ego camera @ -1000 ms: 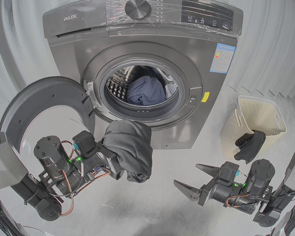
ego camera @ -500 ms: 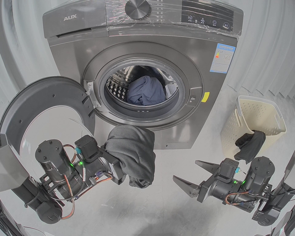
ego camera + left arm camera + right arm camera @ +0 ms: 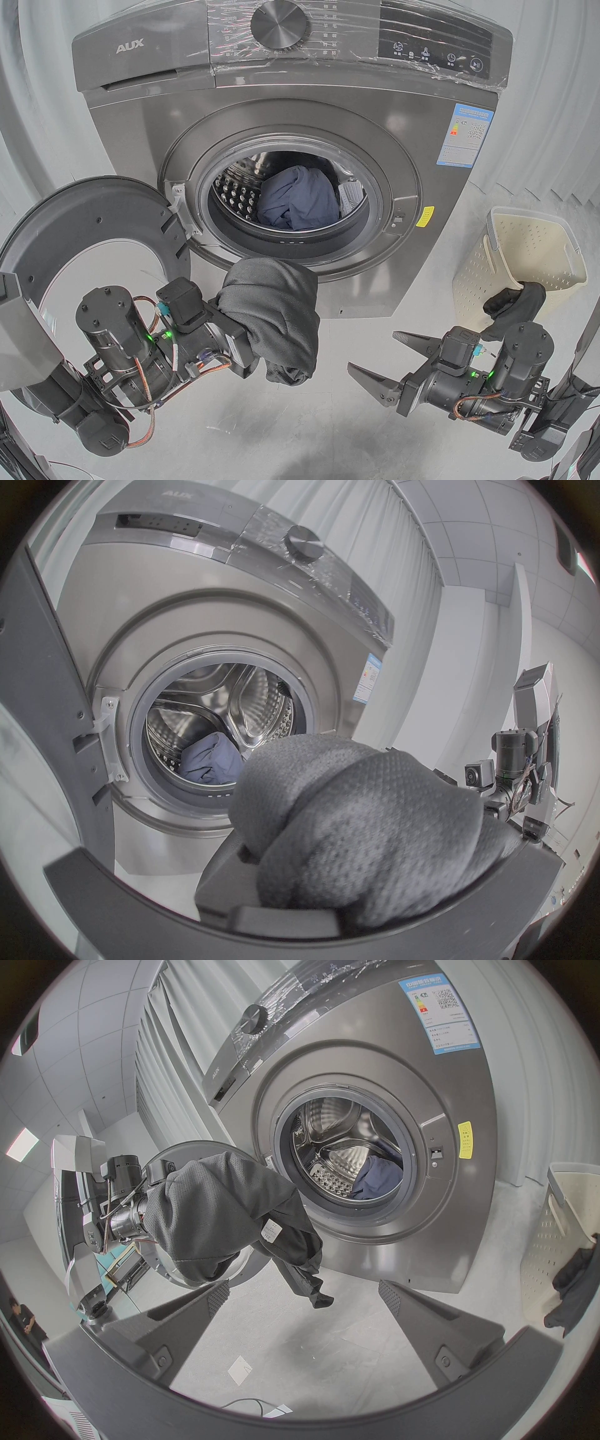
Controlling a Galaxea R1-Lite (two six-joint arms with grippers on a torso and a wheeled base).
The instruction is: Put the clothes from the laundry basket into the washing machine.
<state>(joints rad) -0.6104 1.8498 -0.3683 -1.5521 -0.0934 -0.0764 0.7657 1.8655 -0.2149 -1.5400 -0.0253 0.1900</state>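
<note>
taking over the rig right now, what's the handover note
Left gripper: shut on the dark grey knit garment, held just outside the open silver washing machine.
Right gripper: open, empty, low beside the cream perforated laundry basket.
Done: dark blue garment lies inside the machine.
To do: load the grey one, then the black garment draped over the basket's rim.

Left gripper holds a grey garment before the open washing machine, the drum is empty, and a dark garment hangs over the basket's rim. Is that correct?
Not quite: the drum is not empty. A blue garment already lies inside it, as the head view shows. The rest of the statement stands.
</note>
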